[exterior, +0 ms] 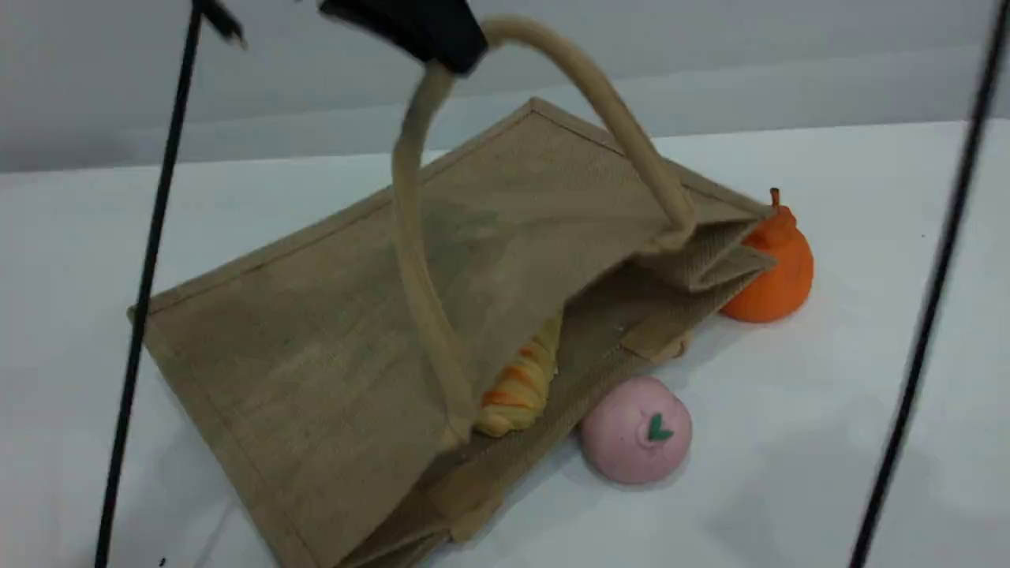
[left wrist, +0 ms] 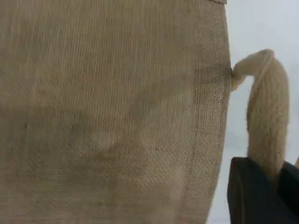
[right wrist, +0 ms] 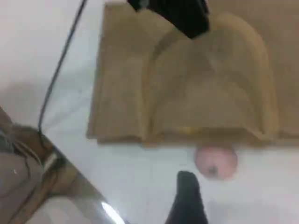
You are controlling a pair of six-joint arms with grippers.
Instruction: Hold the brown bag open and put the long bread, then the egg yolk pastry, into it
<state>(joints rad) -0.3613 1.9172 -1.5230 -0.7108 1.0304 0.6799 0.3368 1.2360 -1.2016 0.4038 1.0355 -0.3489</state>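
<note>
The left tool point(exterior: 446, 43) is clamped on one beige handle point(exterior: 611, 114) of the brown bag point(exterior: 316, 339), lifting the upper side so the mouth gapes. The right tool point(right wrist: 187, 200) hangs above the counter point(exterior: 789, 473) showing one fingertip, so I cannot tell how wide it stands. The long bread point(exterior: 517, 386) lies just inside the mouth, so that step looks done. Next comes the egg yolk pastry, which no view shows. A pink ball point(exterior: 637, 430) sits just beside the mouth and an orange fruit point(exterior: 777, 272) against the bag's far corner, both crowding the entry.
</note>
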